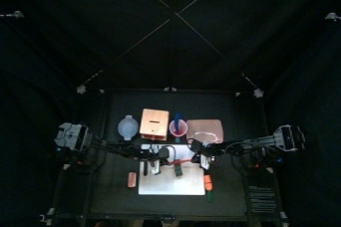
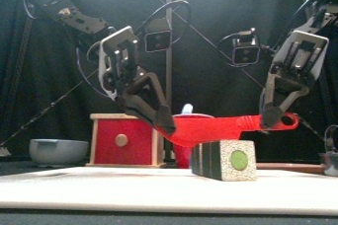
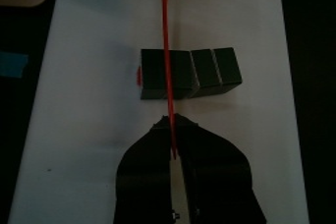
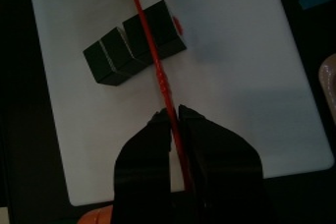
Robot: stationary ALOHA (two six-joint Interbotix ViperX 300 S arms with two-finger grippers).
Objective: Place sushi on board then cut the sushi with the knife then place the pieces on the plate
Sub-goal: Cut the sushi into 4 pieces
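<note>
The dark green sushi roll (image 2: 227, 160) lies on the white cutting board (image 2: 119, 185), its blocks still joined (image 3: 191, 71) (image 4: 132, 43). A red toy knife (image 2: 218, 123) hangs level just above the roll, held at both ends. My left gripper (image 2: 161, 125) (image 3: 171, 120) is shut on one end and my right gripper (image 2: 278, 122) (image 4: 174, 113) is shut on the other. In both wrist views the knife (image 3: 165, 41) (image 4: 147, 41) shows as a thin red line that crosses over the roll.
Behind the board stand a blue-grey bowl (image 1: 127, 126), a wooden box with a red drawer front (image 2: 122, 140), a red cup (image 1: 177, 126) and the pink tray (image 1: 206, 129). Small orange toys lie by the board's left (image 1: 131, 179) and right (image 1: 209, 184) edges.
</note>
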